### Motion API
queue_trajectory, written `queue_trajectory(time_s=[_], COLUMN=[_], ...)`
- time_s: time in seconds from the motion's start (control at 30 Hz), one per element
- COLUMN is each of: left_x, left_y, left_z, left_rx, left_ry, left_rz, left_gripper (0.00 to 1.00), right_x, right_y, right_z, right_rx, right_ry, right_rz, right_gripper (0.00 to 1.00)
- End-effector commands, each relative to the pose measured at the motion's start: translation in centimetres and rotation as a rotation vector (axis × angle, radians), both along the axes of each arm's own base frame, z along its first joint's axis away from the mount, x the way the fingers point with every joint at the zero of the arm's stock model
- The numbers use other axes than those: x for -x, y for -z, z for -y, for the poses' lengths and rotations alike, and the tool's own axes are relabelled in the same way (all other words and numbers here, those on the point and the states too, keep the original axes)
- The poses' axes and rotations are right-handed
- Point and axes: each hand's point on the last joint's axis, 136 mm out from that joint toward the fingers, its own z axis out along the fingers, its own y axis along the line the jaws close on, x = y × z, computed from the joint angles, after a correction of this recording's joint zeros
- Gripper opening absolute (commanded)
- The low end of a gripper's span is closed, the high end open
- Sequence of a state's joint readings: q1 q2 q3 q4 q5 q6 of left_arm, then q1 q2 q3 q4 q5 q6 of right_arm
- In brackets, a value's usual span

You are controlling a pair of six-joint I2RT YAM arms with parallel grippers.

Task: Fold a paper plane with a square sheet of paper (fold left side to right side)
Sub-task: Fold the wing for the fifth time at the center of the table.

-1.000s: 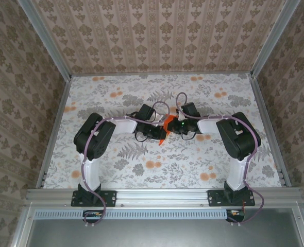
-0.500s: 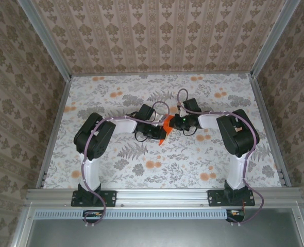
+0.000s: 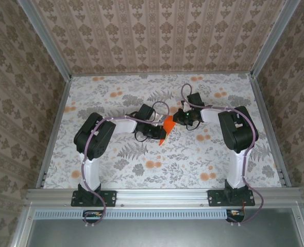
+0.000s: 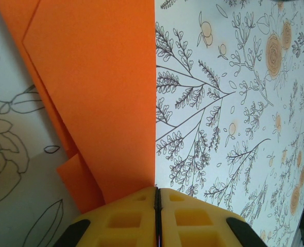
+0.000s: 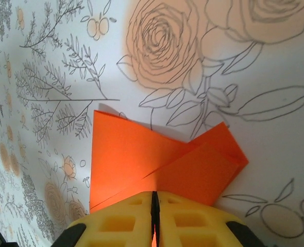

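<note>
- The table (image 3: pixel 116 159) fills the middle of the top view.
- The paper (image 3: pixel 166 127) lies at the frame's centre between the 2 grippers. It is folded narrow, its long axis near vertical and its tip pointing down and slightly left.
- The left gripper (image 4: pixel 157 194) has its jaws together, clamped on the paper's edge.
- The right gripper (image 5: pixel 154 198) has its jaws slightly open at the folded layers.

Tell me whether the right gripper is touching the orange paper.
Touching. Right wrist view: the right gripper is slightly open against the edge of the orange paper.
</note>
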State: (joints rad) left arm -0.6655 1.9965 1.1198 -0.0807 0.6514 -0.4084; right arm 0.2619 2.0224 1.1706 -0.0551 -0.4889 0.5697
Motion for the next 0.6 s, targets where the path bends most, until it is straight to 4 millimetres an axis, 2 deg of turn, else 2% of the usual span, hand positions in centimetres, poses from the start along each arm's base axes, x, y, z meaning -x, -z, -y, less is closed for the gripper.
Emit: queue_trajectory(time_s=[0.0,0.33,0.4,0.47,0.57], left_x=[2.2,2.2,2.2,2.3,2.2], left_y=[4.0,3.9,3.8,3.7,3.6], left_z=[-2.7,-2.6,-2.6,-2.5,-2.5], left_rx=[-0.144,-0.138,-0.135,-0.133,-0.130], left_ry=[-0.027,-0.025,-0.022,-0.018,-0.019], left_rz=[-0.134,-0.131,-0.128,-0.125,-0.120], left_gripper=[0.10,0.10,0.10,0.10,0.10], right_x=[-1.6,-3.7,-4.2,-4.4,-3.6], right_y=[1.5,1.5,0.5,-1.5,-4.3], right_z=[3.4,5.5,5.7,5.6,5.2], right_rx=[0.078,0.058,0.051,0.048,0.035], right_ry=[0.064,0.099,0.104,0.100,0.092], right_rz=[-0.001,-0.004,0.015,0.051,0.100], right_gripper=[0.11,0.11,0.11,0.11,0.11])
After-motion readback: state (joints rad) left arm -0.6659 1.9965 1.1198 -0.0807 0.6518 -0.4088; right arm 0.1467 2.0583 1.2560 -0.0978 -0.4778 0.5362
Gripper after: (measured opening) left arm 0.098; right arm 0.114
